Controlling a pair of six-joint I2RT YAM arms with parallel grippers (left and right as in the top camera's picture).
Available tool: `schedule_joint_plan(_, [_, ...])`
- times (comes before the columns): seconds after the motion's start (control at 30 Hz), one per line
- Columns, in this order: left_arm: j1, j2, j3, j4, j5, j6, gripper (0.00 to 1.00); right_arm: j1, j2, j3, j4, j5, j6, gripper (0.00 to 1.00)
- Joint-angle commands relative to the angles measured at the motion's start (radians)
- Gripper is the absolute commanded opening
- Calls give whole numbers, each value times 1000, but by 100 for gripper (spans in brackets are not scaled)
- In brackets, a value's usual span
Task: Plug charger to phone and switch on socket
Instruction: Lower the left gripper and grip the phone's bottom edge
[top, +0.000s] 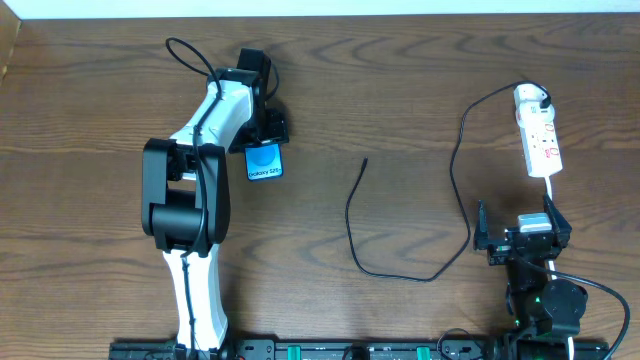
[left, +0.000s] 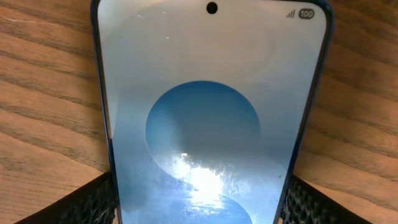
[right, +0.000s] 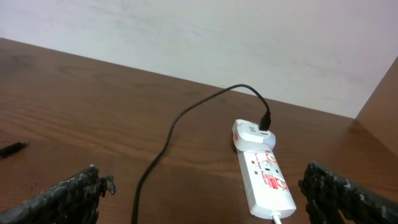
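Note:
The phone lies flat on the table with its blue screen lit, and it fills the left wrist view. My left gripper straddles its middle, a dark pad pressed against each long rim. The charger is a thin black cable looping across the table's middle. Its free tip lies bare, right of the phone. Its white plug sits in the socket at the far right. My right gripper stands open just short of the socket, holding nothing.
The white wall meets the table's far edge behind the socket. The socket's white cord runs toward my right arm. The left arm's black robot cable arcs above its wrist.

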Motion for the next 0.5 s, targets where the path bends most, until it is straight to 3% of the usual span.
schedule_joint_plan(0.0, [0, 21, -39, 0, 15, -5, 79, 4, -6, -1, -5, 4, -8, 99])
schedule_joint_plan(0.27, [0, 21, -39, 1, 14, -5, 73, 4, -6, -1, -5, 4, -8, 99])
schedule_joint_plan(0.47, [0, 21, -39, 2, 14, -5, 59, 4, -6, -1, -5, 4, -8, 99])
